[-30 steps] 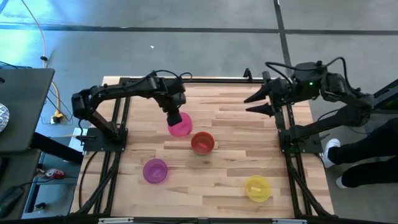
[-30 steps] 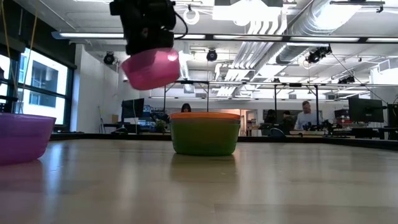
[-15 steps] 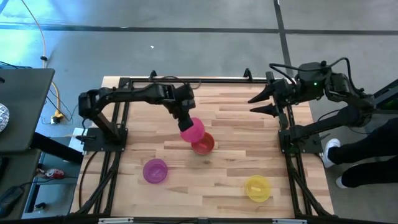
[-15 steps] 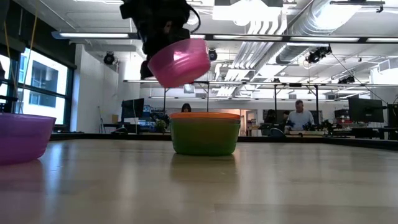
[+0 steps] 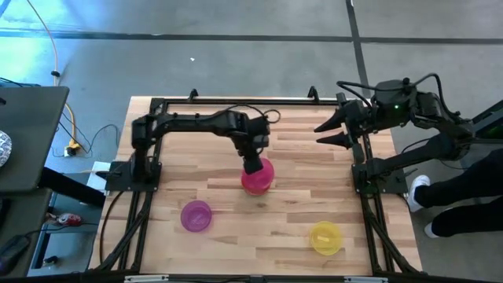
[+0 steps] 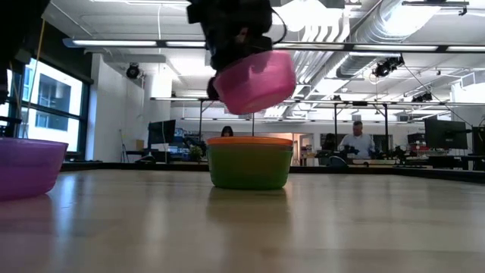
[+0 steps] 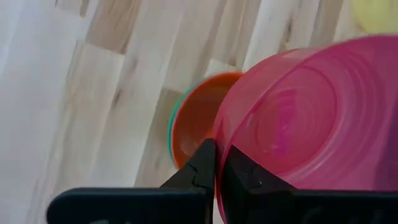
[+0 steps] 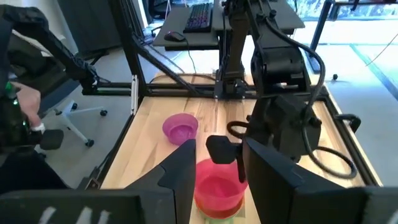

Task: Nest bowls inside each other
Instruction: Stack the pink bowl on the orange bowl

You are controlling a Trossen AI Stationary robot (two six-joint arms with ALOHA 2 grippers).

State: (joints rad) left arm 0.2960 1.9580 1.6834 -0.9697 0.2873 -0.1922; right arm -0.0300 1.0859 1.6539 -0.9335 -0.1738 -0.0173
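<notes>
Wooden table (image 5: 299,212): my left jaws (image 5: 251,166) grip the pink bowl (image 6: 255,80), tilted above the stacked bowls (image 6: 249,161). Next I'd level it, lower, release; right jaws (image 5: 328,130) wait open, far right.

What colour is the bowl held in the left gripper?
Pink. The bowl is pinched at its rim by the left gripper; the left wrist view shows it best.

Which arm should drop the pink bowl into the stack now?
Left. The left gripper grips the translucent pink plastic bowl by its rim, just above the stacked bowls. The right gripper waits open at the table's far right edge.
</notes>
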